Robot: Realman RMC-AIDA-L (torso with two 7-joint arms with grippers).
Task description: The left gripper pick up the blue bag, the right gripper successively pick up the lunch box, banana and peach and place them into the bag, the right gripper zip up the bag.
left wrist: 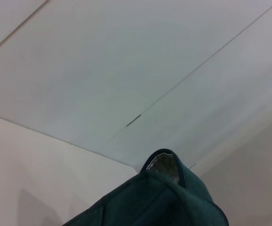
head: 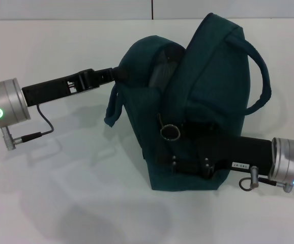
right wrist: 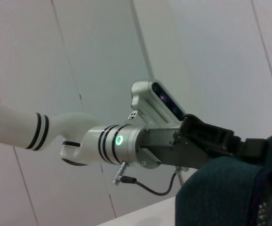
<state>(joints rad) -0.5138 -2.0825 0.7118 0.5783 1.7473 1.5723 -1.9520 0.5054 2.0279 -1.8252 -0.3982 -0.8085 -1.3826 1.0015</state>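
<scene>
Dark teal fabric bag with loop handle [head: 198, 117] stands mid-tabletop [head: 60, 203], left gripper [head: 117, 74] clamped on its rear rim to steady it, right gripper [head: 187, 165] low against its front, presumably at the zipper, fingers open; lunch box, banana, peach unseen.

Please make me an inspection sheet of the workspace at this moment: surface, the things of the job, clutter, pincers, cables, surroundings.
Surface: white table, bare parts show only shadows.
Job's things: blue bag stands upright on the table, top flap up, a metal zipper ring hanging on its front. Lunch box, banana and peach: nothing seen.
Clutter: nothing seen.
Pincers: left pincer reaches to the bag's upper rim on the robot's left; right pincer lies against the bag's lower front. Fingers of the left hidden by fabric, those of the right open in front of it.
Cables: black cable loops under the left wrist; short grey one at the right wrist.
Surroundings: white panelled wall behind the table.
</scene>
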